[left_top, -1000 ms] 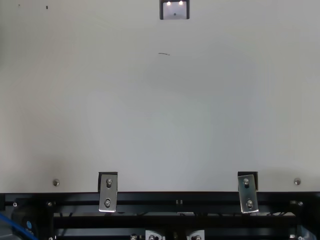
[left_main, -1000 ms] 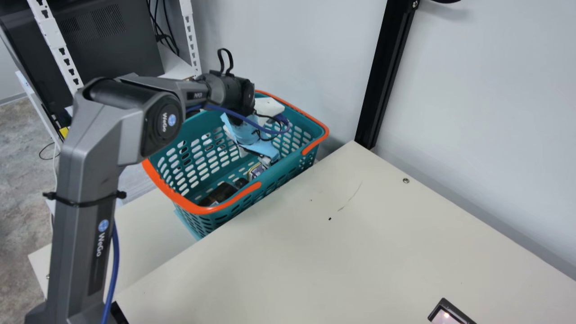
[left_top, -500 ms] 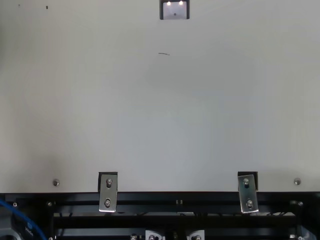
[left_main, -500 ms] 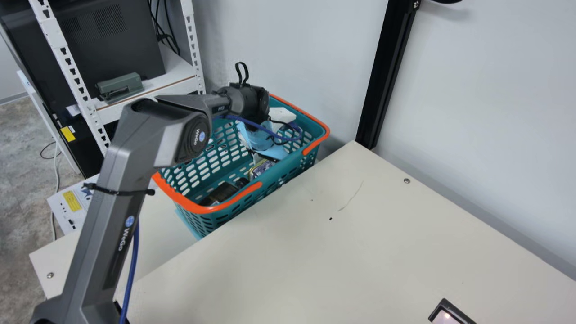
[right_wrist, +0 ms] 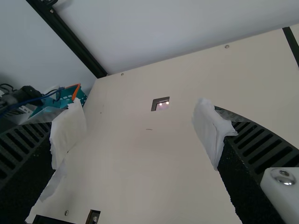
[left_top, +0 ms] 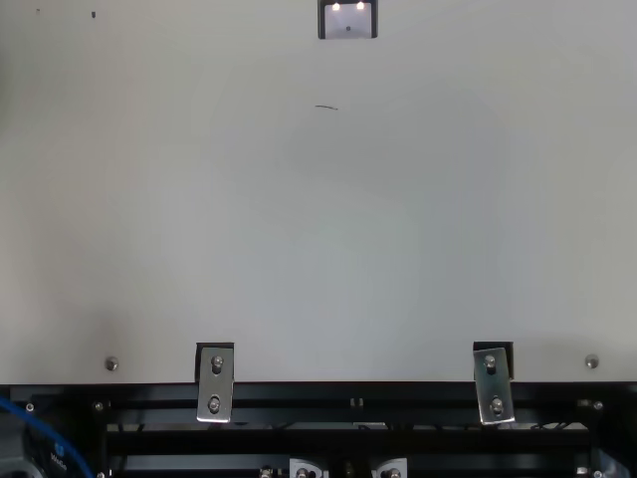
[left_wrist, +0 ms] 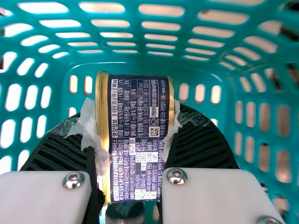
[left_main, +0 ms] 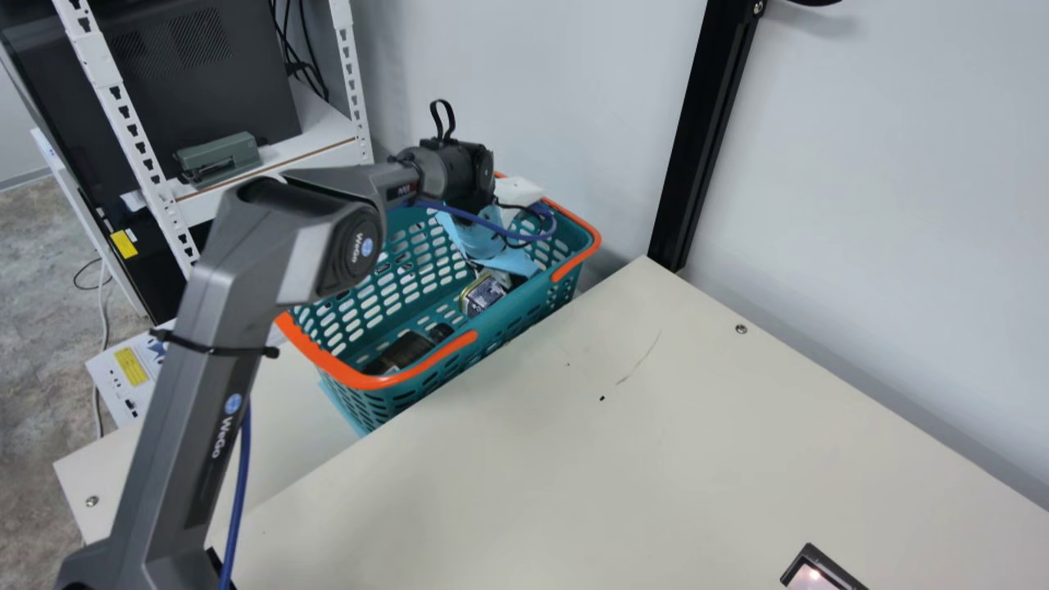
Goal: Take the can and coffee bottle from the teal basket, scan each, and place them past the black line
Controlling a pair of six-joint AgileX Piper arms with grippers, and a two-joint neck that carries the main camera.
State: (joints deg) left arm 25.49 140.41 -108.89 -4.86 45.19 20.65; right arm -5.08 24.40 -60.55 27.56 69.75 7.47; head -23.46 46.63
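Got cream table [left_main: 672, 426] across most of main view. Got teal basket [left_main: 524, 307], orange-rimmed, just beside table edge. Got left gripper [left_main: 494, 277], blue-wrapped, down inside basket, pinching can [left_wrist: 135, 140] on both sides with ribbed fingers. See right gripper [right_wrist: 140, 133] above table in right wrist view, spread wide. See coffee bottle [left_main: 401, 351] lying dark in basket, near one end, apart from can in main view. Can put can inside basket too: gold-rimmed, with dark printed label.
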